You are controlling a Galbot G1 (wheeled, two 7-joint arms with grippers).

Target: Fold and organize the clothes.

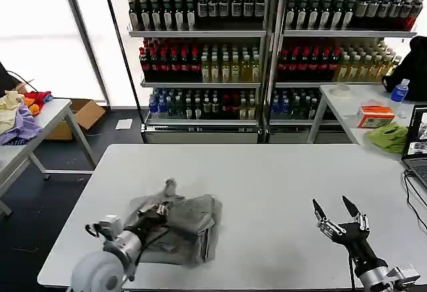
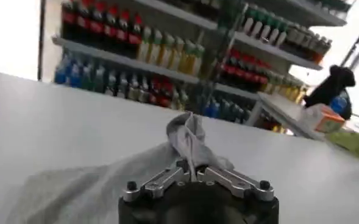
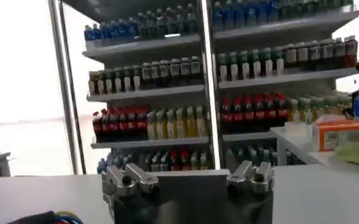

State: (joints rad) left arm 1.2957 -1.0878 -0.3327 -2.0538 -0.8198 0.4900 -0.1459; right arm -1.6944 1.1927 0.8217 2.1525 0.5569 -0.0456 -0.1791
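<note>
While the left gripper (image 1: 158, 210) pinches a raised fold of a light grey shirt (image 1: 190, 225), the garment lies mostly flat near the table's (image 1: 267, 172) front left corner, only partly gathered. Seen from the left wrist, the two fingers are closed together on a peak of grey cloth (image 2: 188, 131) that stands up above the rest of the fabric. Over by the front right corner of the table, the right gripper (image 1: 335, 213) hovers idle above bare tabletop with its fingers spread apart, holding nothing, well apart from the shirt.

My judgement is that the main risk lies in how little cloth is held. A thin pinch could slip free if the arm lifts or pulls quickly, dropping the shirt back onto the table. Because the fabric is folded in layers, dragging it might also pull hidden folds along and make the shirt more uneven. With the garment close to the front edge, a sideways tug could slide part of it over that edge
</note>
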